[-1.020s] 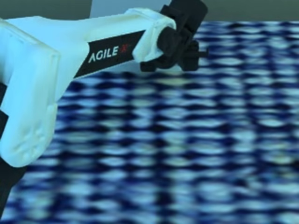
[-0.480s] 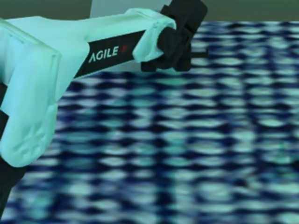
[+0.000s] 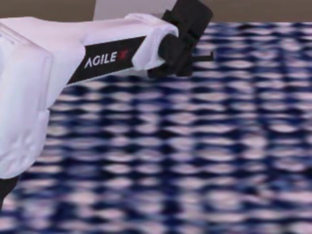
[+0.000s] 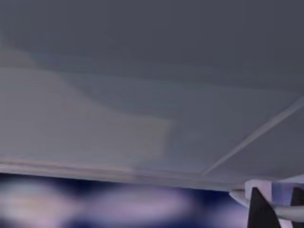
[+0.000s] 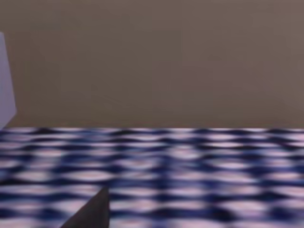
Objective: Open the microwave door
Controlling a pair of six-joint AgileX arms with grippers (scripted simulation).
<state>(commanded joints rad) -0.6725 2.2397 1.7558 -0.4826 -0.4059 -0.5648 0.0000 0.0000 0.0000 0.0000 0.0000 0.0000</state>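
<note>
In the top view only a pale grey corner of the microwave (image 3: 129, 9) shows at the far edge, behind my left arm. My left gripper (image 3: 187, 44) is black and sits right against the microwave's front. The left wrist view is filled by the grey microwave door (image 4: 142, 95), seen very close. In that view my left gripper (image 4: 279, 209) has its two dark fingertips (image 4: 259, 211) either side of the pale door handle (image 4: 266, 190), shut on it. Only a dark sliver of my right gripper (image 5: 95, 213) shows, low over the table and away from the microwave.
A blue-and-white woven cloth (image 3: 195, 146) covers the table. My left arm's white forearm (image 3: 58, 58) spans the top view's upper left. A plain brown wall (image 5: 166, 61) stands beyond the table, with a pale edge of the microwave (image 5: 4, 80) at one side.
My left arm's elbow has swung left and lower in the top view. The left gripper has shifted slightly left and a touch down, staying at the microwave's front.
</note>
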